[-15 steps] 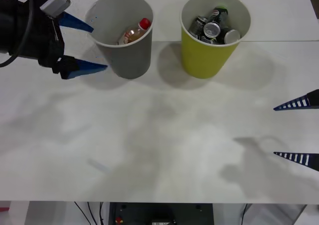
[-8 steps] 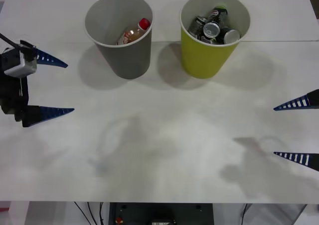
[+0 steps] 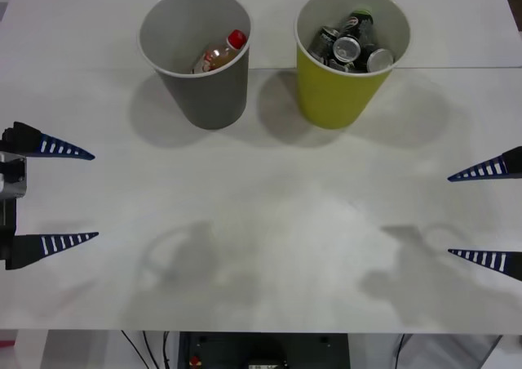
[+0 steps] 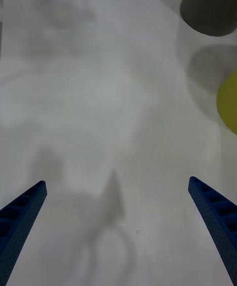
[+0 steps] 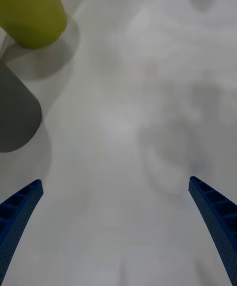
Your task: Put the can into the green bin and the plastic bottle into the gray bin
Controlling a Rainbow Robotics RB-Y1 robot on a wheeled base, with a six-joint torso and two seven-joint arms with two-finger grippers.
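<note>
Hovering at the table's [image 3: 261,246] left edge, my left gripper [image 3: 69,193] has its fingers spread wide, holding nothing; my right gripper [image 3: 481,215] waits at the right edge, fingers equally apart. From above I can look into both bins: the plastic bottle [image 3: 220,53] lies inside the gray bin [image 3: 200,91], and the can [image 3: 347,49] sits among other cans in the green bin [image 3: 334,95]. My wrist cameras catch just the bins' outer walls (contents hidden from there).
</note>
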